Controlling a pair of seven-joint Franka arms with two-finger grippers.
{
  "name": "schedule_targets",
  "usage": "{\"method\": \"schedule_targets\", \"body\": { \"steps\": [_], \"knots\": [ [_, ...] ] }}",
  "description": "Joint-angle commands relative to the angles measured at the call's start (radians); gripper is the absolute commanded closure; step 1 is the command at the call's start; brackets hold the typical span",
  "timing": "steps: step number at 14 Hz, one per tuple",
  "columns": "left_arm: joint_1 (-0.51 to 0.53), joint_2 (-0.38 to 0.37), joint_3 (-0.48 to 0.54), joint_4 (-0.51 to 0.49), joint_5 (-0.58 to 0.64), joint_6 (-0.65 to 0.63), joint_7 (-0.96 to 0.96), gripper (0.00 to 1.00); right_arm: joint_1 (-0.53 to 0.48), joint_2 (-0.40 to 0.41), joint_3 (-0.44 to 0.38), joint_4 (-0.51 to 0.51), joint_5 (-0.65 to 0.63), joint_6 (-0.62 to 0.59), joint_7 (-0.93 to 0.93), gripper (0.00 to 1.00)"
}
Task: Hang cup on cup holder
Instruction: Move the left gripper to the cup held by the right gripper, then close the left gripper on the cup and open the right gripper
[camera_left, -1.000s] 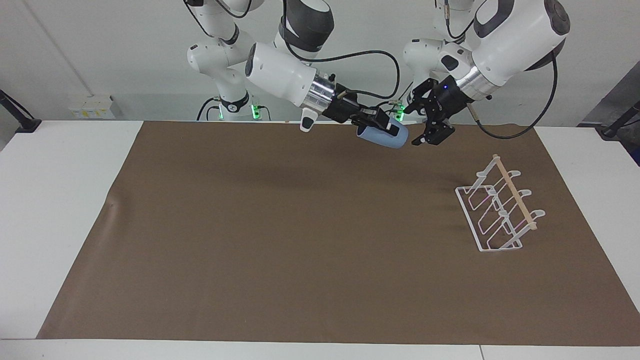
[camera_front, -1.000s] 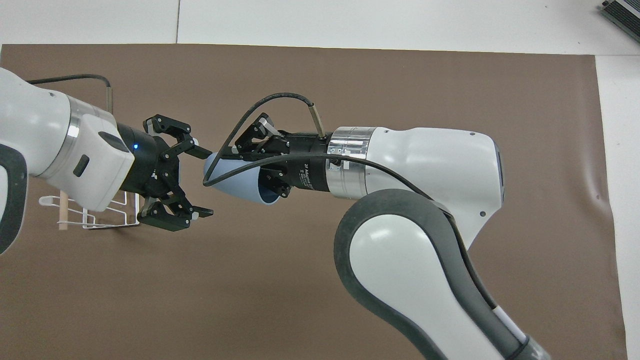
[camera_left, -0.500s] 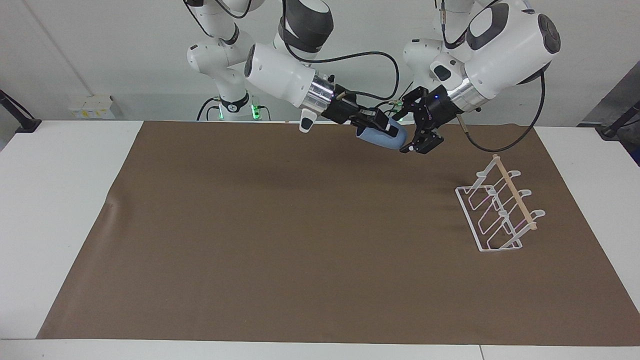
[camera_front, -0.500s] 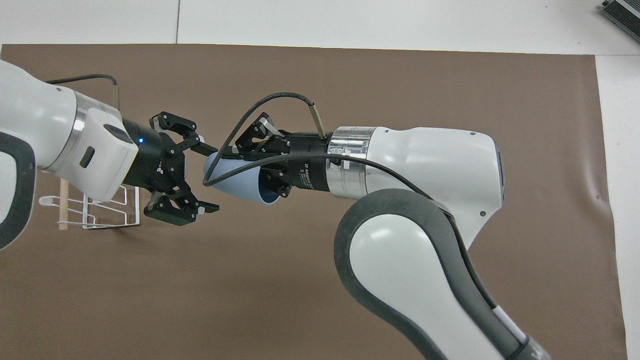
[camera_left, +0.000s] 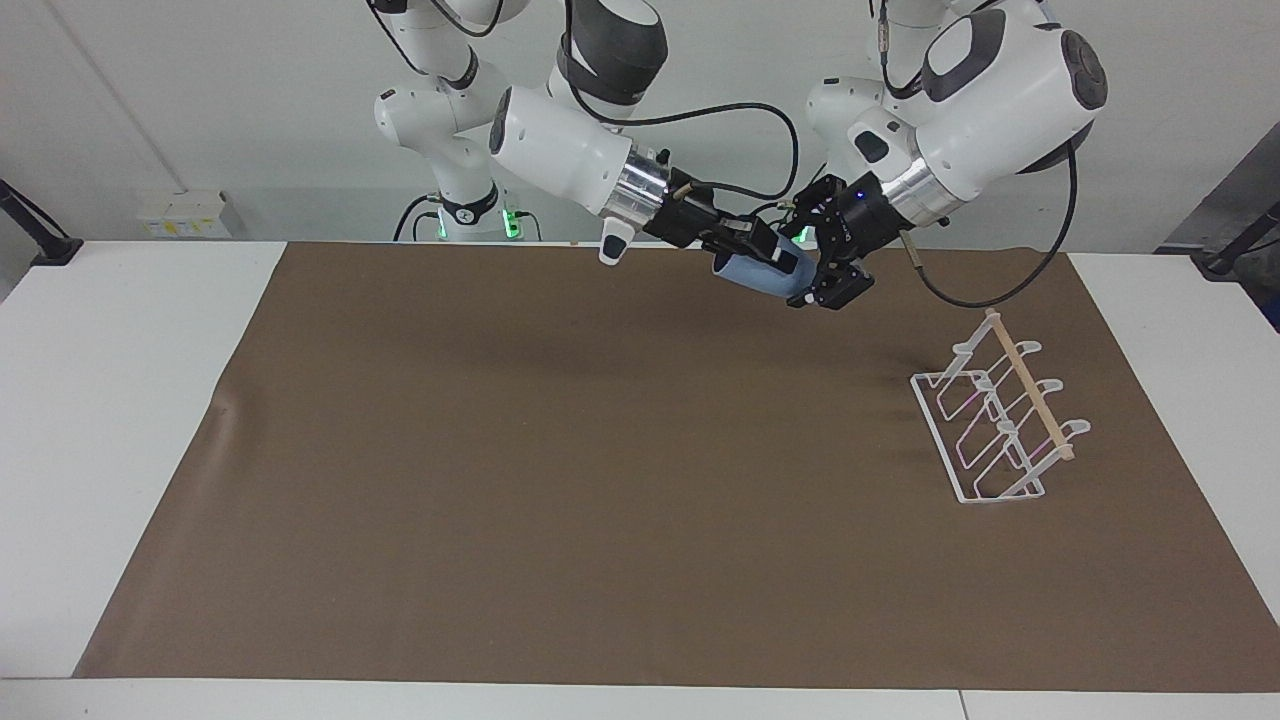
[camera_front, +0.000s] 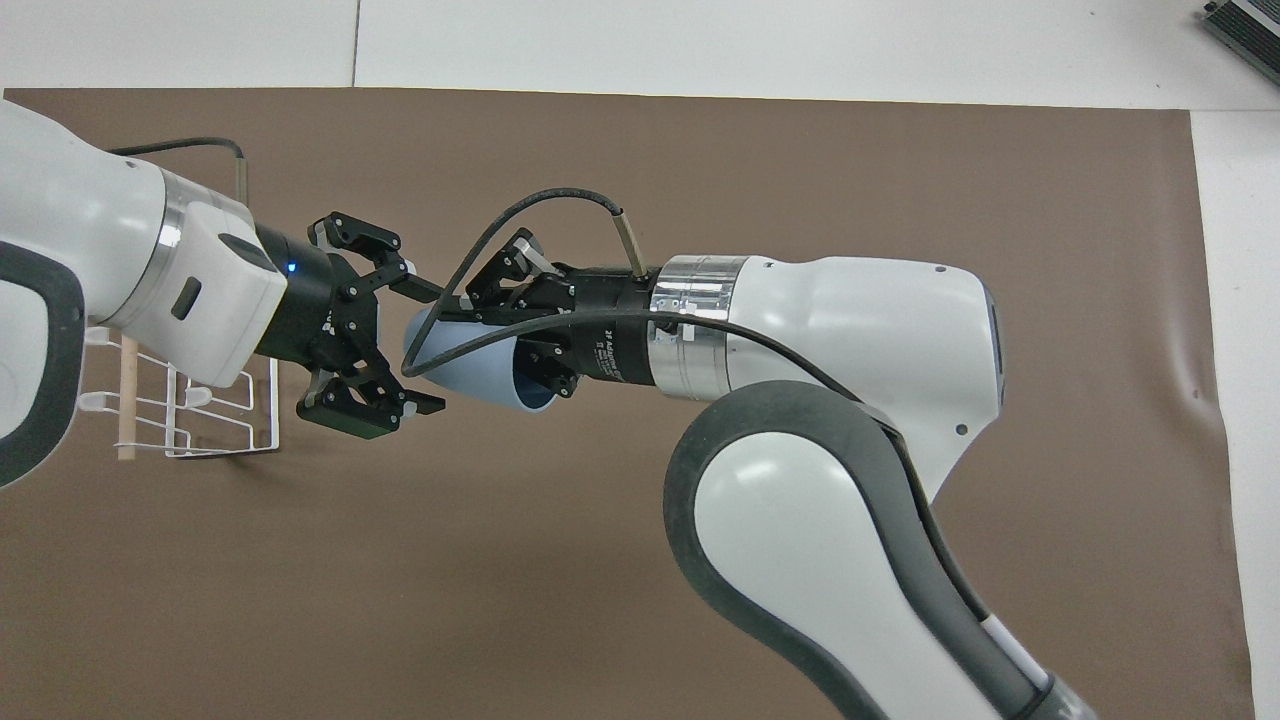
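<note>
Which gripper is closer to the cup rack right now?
Left. The left gripper hangs open in the air at the closed end of the cup, toward the rack. The right gripper, shut on the cup, is farther off toward the table's middle.

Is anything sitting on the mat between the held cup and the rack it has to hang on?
Nothing visible does. The right gripper holds the cup in the air, the open left gripper straddles its closed end, and only bare brown mat lies between there and the cup holder, whose prongs carry nothing.
</note>
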Motion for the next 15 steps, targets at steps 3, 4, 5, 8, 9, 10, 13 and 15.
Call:
{"method": "schedule_targets", "body": {
  "steps": [3, 4, 5, 8, 9, 10, 13, 15],
  "knots": [
    [-0.011, 0.013, -0.007, 0.018, -0.020, 0.020, 0.014, 0.00, -0.002, 0.012, 0.004, 0.021, 0.024, 0.010, 0.016, 1.00],
    [-0.011, 0.014, -0.008, 0.017, -0.020, 0.022, 0.014, 0.00, -0.002, 0.012, 0.005, 0.021, 0.023, 0.010, 0.016, 1.00],
    [-0.011, 0.014, -0.008, 0.017, -0.019, 0.022, 0.014, 0.00, -0.002, 0.012, 0.005, 0.021, 0.024, 0.010, 0.016, 1.00],
    [-0.012, 0.014, -0.014, 0.020, -0.016, 0.022, 0.011, 1.00, -0.002, 0.012, 0.005, 0.021, 0.024, 0.010, 0.016, 1.00],
    [-0.012, 0.014, -0.020, 0.020, -0.010, 0.020, 0.010, 1.00, -0.002, 0.012, 0.005, 0.021, 0.024, 0.010, 0.016, 1.00],
    [-0.011, 0.014, -0.020, 0.022, -0.008, 0.020, 0.010, 1.00, -0.002, 0.012, 0.005, 0.021, 0.024, 0.010, 0.016, 1.00],
    [-0.006, 0.014, -0.020, 0.023, -0.008, 0.013, 0.010, 1.00, -0.002, 0.012, 0.005, 0.021, 0.024, 0.010, 0.016, 1.00],
    [-0.005, 0.014, -0.020, 0.023, -0.010, 0.011, 0.010, 1.00, -0.002, 0.012, 0.004, 0.021, 0.024, 0.010, 0.016, 1.00]
  ]
}}
